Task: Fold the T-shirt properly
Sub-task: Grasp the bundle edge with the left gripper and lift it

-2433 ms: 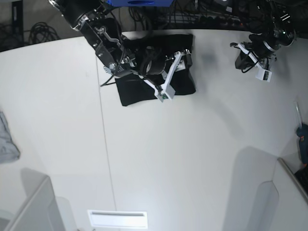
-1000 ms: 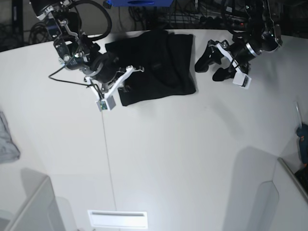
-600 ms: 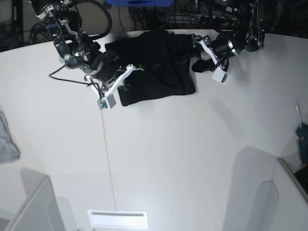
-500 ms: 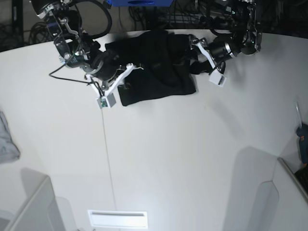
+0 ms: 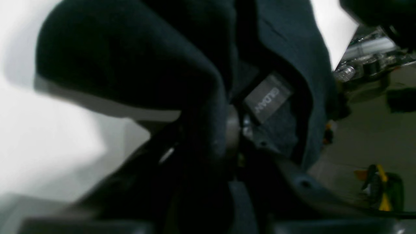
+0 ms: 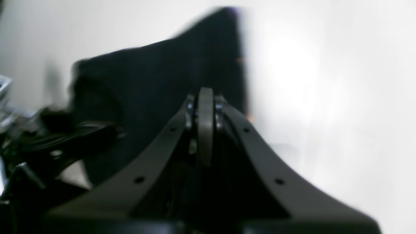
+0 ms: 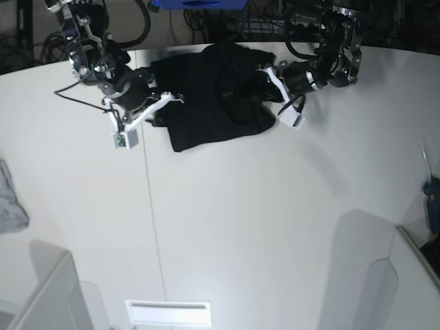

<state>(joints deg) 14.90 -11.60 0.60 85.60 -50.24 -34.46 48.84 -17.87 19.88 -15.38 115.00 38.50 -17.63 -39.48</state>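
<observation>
The black T-shirt [image 7: 213,96] lies partly folded at the back of the white table [image 7: 227,220]. My left gripper [image 7: 267,81] is at its right edge, closing on a bunched fold. In the left wrist view the black cloth [image 5: 130,65] wraps over and around the gripper [image 5: 227,136], and the grey neck label [image 5: 268,97] shows just beyond. My right gripper [image 7: 161,103] sits at the shirt's left edge. In the right wrist view this gripper [image 6: 204,107] is shut with nothing between its fingers, and the shirt [image 6: 156,81] lies just ahead.
A small grey cloth [image 7: 10,199] lies at the table's left edge. Cables and a blue object [image 7: 199,3] sit behind the table. A blue tool [image 7: 433,196] is at the right edge. A white slotted plate [image 7: 168,313] and grey panels are near the front.
My left arm has swung from the far right to the shirt's right edge and is closing on it, bunching it inward. My right arm has pulled back off the shirt to its left edge.
</observation>
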